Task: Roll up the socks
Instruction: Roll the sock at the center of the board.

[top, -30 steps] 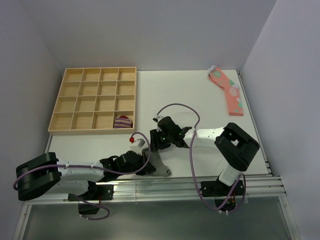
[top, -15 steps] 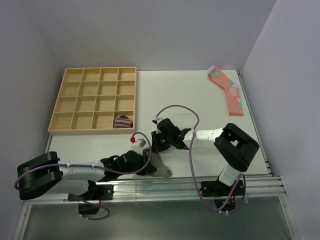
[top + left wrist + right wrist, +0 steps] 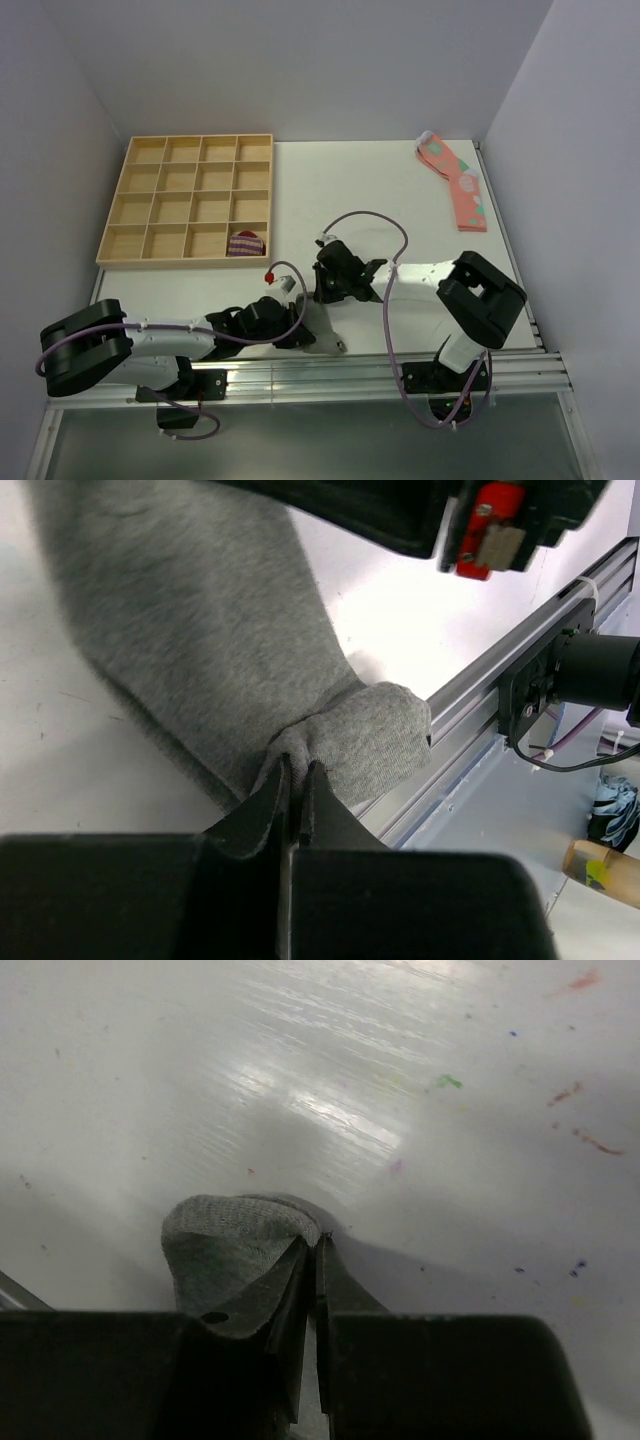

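- Closest to me, right by the front rail (image 3: 350, 372): my left gripper (image 3: 293, 772) is clamped shut on one end of the grey sock (image 3: 200, 630), with a little lump of fabric bunched at the tips.
- Just past that, my right gripper (image 3: 312, 1245) is pinched tight on the other end (the fabric curls up over the jaw tips).
- The sock lies mostly flat between them, so I'd say there's no roll yet and all the actual rolling is left.
- Further back: the tray (image 3: 150, 260) has a purple-striped bundle (image 3: 246, 243) in its near-right compartment, and the pink socks (image 3: 460, 185) sit far right.
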You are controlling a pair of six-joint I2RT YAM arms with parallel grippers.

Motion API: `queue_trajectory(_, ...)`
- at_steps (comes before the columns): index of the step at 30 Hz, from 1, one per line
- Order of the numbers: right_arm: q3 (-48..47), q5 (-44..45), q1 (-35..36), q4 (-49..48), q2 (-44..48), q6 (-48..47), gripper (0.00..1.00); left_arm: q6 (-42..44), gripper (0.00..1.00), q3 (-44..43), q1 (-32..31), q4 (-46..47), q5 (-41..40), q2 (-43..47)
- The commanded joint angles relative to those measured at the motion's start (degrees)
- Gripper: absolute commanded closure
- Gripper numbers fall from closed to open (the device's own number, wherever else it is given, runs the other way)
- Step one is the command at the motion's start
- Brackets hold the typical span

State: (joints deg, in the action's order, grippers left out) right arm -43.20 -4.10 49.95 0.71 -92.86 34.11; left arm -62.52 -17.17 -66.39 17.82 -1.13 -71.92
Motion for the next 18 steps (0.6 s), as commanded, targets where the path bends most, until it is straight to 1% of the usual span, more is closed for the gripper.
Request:
queue_trajectory(1,1.19,7.17,-0.38,3.07,3.21,1.57,0.9,1.18,1.0,1.52,0.3,-12.37,1.91,-1.47)
queue_trajectory(8,2.07,8.84,-1.61,4.39,4.35,2.89,0.91,1.17,1.0,0.73,0.74,-13.25,2.53,-2.61)
queue_trajectory(18,4.44,9.11,-3.55,2.81,5.93,3.6,0.91,2.14,1.0,-0.93,1.17,-15.63,2.53,-2.52)
